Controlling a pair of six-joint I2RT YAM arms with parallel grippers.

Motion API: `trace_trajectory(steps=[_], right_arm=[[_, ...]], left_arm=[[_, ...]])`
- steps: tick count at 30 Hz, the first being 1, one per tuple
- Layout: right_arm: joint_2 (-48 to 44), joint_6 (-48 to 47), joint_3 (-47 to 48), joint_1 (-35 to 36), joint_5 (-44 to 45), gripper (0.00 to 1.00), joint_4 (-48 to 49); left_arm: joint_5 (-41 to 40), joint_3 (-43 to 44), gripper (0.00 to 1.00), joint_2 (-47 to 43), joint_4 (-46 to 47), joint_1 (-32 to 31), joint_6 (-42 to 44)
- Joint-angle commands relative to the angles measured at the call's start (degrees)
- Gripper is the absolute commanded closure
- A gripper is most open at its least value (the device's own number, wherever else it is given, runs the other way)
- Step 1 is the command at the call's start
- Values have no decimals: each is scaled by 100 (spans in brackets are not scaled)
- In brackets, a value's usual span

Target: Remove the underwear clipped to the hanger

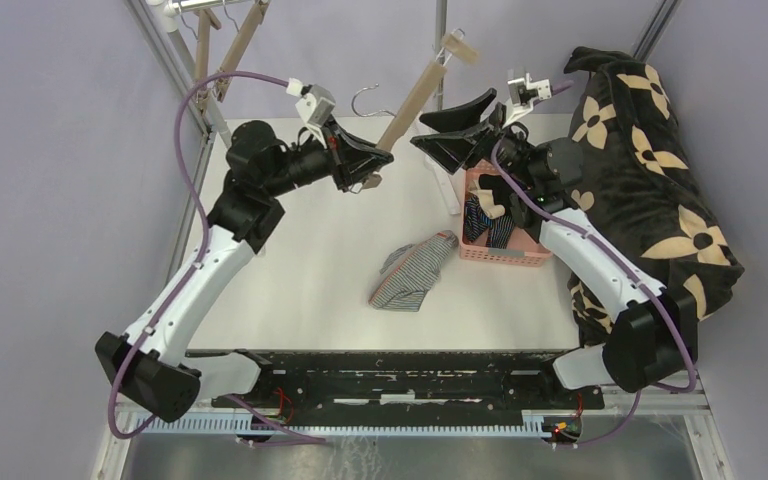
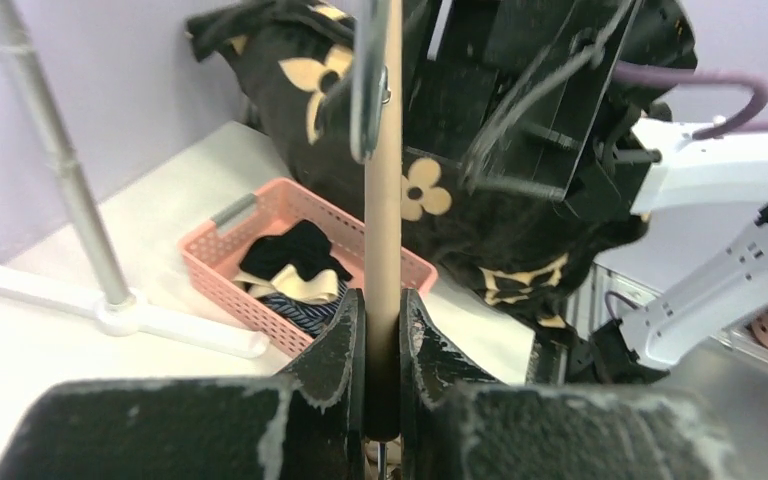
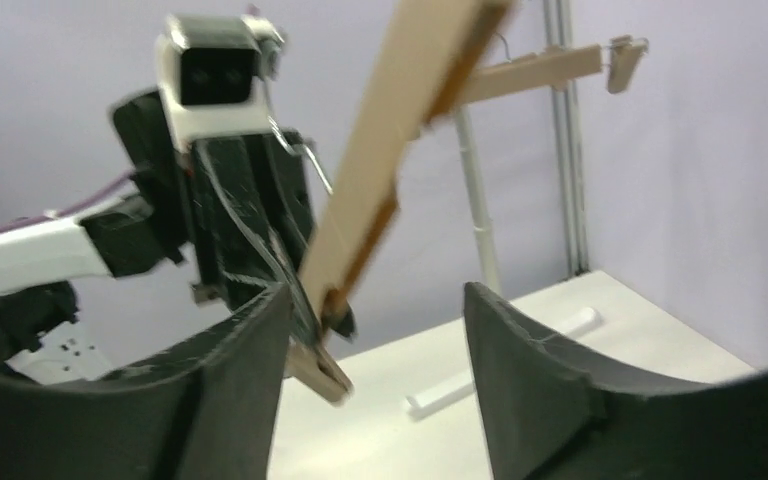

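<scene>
White table (image 1: pixel 320 260), striped underwear (image 1: pixel 415 272) lying on it.
Left claw (image 2: pixel 382 320) pinches the hanger (image 2: pixel 383 200), right claw (image 3: pixel 375 300) is wide open, so the hanger may swing or slip.

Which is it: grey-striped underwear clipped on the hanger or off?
Off. The grey-striped underwear lies crumpled on the table, apart from the hanger.

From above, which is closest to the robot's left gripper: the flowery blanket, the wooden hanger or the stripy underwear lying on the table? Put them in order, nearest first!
1. Wooden hanger: clamped in the left gripper itself.
2. Stripy underwear: lying on the table, towards the middle.
3. Flowery blanket: heaped at the far right edge.
</scene>
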Motion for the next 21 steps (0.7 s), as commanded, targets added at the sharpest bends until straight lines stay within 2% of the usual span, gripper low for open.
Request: trace_trajectory(steps=[1,4,6,9,12,15,17,21], right_arm=[[-375,-856,-159,11,388,22,-722],[-527,-1321,-261,17,479,18,-1320],[-635,-1764,-283,40,490,19,-2036],[-818,-2853,-287,170,824,22,-3634],[-816,-3955,-211,492,1635,22,-5339],[-585,-4705,-101,792,2493,23,-6648],[-415,-4856,-147,991,2992,23,-7139],[-130,-4775,-341,1319,3369,23,-7142]], left_arm=[[-829,792,97,-459,-1189,13,745],[-1571,1236,97,-433,-2048,10,806],[-2231,1696,97,-268,-2846,9,851],[-3214,2408,97,97,-4109,23,948],[-3868,2928,97,504,-5191,18,1049],[-4169,3281,97,839,-6015,20,1127],[-4264,3315,97,912,-6121,44,1140],[-3981,3446,97,1069,-6093,288,1115]])
